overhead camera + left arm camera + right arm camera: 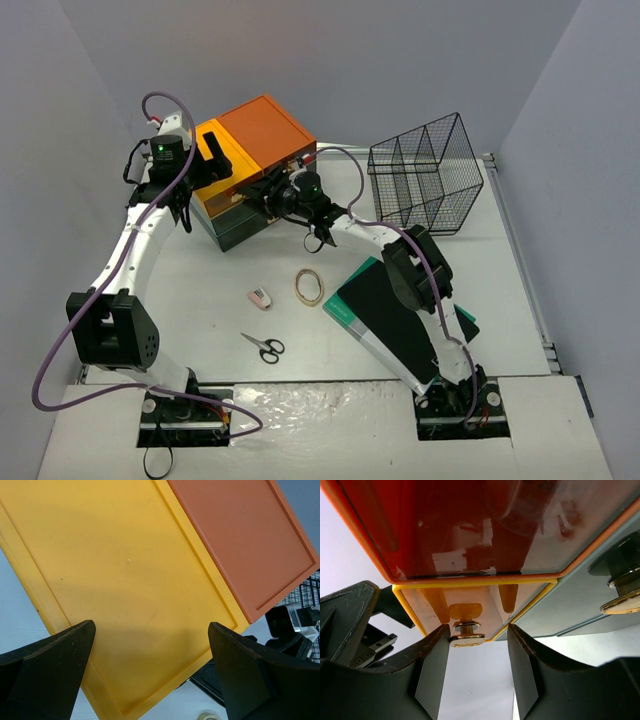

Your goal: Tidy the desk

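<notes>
The left hand [151, 630] hangs with its two dark fingers [50, 665] spread wide, one in each lower corner. Beneath and between them lies a yellow panel [125, 580] with a raised rim, set at a slant. An orange panel [245, 540] adjoins its upper right edge. White tabletop [15, 610] shows at the left. A black wire basket [310, 587] peeks in at the right edge.

Spotting an orange-topped drawer chest [265, 130] at the back, neighbouring a black wire basket [460, 190]. Nearer, picking out scissors [264, 346], a pink eraser [260, 296], a roll of tape and a dark notebook [385, 320], all lying apart.
</notes>
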Controlling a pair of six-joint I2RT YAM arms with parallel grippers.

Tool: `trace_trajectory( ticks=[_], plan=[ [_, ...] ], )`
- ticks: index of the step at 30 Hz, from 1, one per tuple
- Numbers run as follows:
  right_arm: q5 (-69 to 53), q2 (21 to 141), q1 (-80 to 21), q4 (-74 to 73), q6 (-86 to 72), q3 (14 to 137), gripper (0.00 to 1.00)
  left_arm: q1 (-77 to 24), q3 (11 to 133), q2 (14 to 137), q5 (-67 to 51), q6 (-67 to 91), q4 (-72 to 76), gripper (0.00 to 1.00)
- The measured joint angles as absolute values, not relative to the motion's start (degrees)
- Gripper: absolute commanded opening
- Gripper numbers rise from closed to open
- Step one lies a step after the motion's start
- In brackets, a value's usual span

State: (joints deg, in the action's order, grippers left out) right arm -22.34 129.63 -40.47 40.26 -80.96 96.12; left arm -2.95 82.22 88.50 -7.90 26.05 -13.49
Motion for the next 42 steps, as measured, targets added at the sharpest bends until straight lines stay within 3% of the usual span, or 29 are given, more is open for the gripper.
trace_trajectory(
  ticks=[8,20,32,42],
  plan=[
    [-23.2,131.1,-40.5,43.4,-81.3,96.6,0.38,-2.8,81.9,88.5,-7.6,25.6,-13.1,0.97],
    [-23.2,131.6,-40.5,46.3,-82.7,96.5,0.01,-2.6,81.6,88.4,-7.6,25.5,-12.5,0.97],
    [-21.4,130.0,-40.9,50.1,-83.0,92.2,0.00,-2.6,81.2,88.3,-7.6,25.5,-11.9,0.97],
    [-19.4,120.1,-41.9,46.1,-78.6,81.2,0.00,-2.5,81.2,88.4,-7.7,25.6,-11.7,0.97]
  ],
)
